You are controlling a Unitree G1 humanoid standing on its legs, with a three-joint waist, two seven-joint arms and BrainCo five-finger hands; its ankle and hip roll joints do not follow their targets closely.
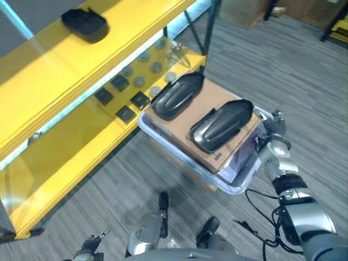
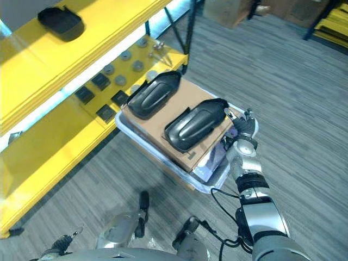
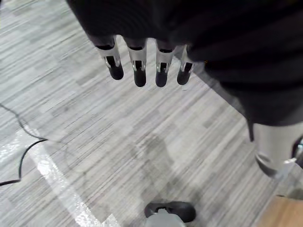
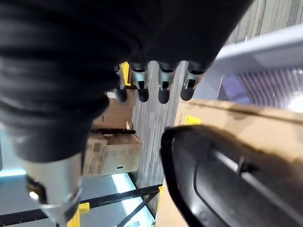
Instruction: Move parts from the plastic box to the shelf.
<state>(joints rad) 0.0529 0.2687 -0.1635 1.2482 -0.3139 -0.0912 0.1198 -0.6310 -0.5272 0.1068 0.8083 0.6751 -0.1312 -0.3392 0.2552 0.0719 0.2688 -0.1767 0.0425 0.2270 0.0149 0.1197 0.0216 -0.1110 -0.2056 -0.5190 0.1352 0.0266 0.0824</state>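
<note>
- A yellow shelf point(image 1: 70, 65) runs along the robot's left, with two levels. One black moulded part point(image 1: 84, 23) lies on the upper level, probably placed there as the task asks.
- On the lower level sit small black square pieces point(image 1: 120, 91) and grey round discs point(image 1: 142, 69) in loose rows.
- Just beside the shelf stands a clear plastic box point(image 1: 163, 142). A sheet of cardboard point(image 1: 217, 149) covers its top and carries two long black parts – one nearer the shelf point(image 1: 178, 95), one nearer the robot's right arm point(image 1: 222, 124). They lie side by side, apart, likely laid out for easy picking.
- The left hand point(image 3: 138, 61) hangs low over grey carpet point(image 3: 94, 142), fingers straight and relaxed, holding nothing. It looks idle for now.
- The right hand point(image 4: 161, 82) is at the box's right edge, beside the end of the nearer part, fingers straight and not yet closed on anything – in my judgement it is lining up to take that part.
- The right wrist view adds what the head views lack: the glossy rim of the nearer part close to the fingertips, still free.
</note>
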